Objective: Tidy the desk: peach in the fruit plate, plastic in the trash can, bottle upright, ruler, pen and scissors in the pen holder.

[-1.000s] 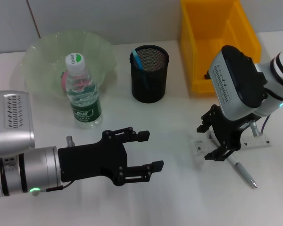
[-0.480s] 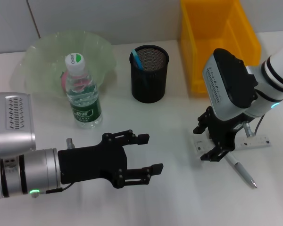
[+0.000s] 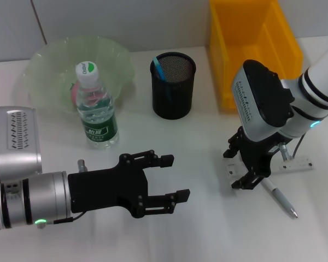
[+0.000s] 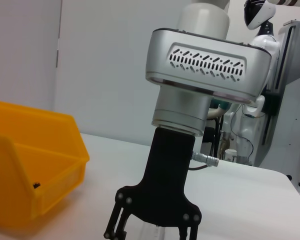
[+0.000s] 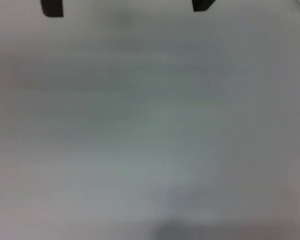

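Note:
My right gripper (image 3: 239,167) is open and low over the table, its fingers straddling the left end of the clear ruler (image 3: 295,162). A silver pen (image 3: 281,201) lies across the ruler. The bottle (image 3: 96,106) stands upright before the green fruit plate (image 3: 49,57), and the pink peach (image 3: 73,94) shows behind it in the plate. A black mesh pen holder (image 3: 173,87) holds something blue (image 3: 159,69). My left gripper (image 3: 175,176) hovers open and empty at the near left. Scissors and plastic are out of view.
The yellow trash can (image 3: 251,49) stands at the back right, behind my right arm, and also shows as the yellow bin (image 4: 30,170) in the left wrist view. In the right wrist view only bare white table and two dark fingertips (image 5: 52,7) show.
My right gripper has shifted a little to the left and down along the ruler toward its left end. The left arm has not moved.

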